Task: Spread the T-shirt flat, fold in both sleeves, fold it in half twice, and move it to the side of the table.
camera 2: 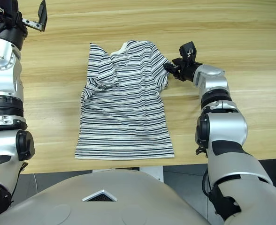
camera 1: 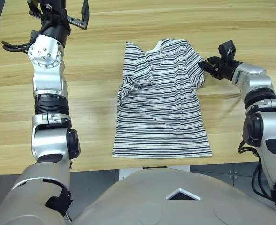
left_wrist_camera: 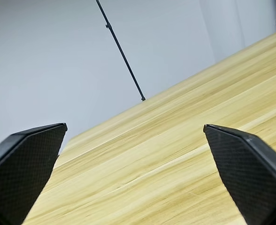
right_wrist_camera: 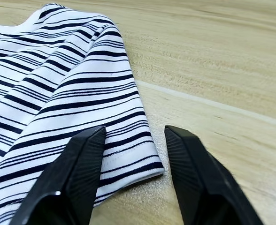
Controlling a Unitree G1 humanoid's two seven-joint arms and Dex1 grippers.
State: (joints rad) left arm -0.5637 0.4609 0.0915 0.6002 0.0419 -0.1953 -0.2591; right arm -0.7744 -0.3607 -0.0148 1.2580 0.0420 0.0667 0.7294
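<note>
Fingers (right_wrist_camera: pixel 77 178) of the right gripper (right_wrist_camera: pixel 135 133) are parted and set astride the sleeve hem (right_wrist_camera: pixel 128 164) of the striped T-shirt (camera 1: pixel 161 108), probably so the sleeve can be pinched and folded in. In the left eye view this gripper is seen right of centre, at the shirt's edge. The left gripper (camera 1: pixel 60 14) is held wide open at upper left over the table (camera 1: pixel 105 28), well apart from the cloth, likely parked clear. The shirt lies mid-frame, collar toward the top, the opposite sleeve (camera 1: pixel 133 70) already turned in.
</note>
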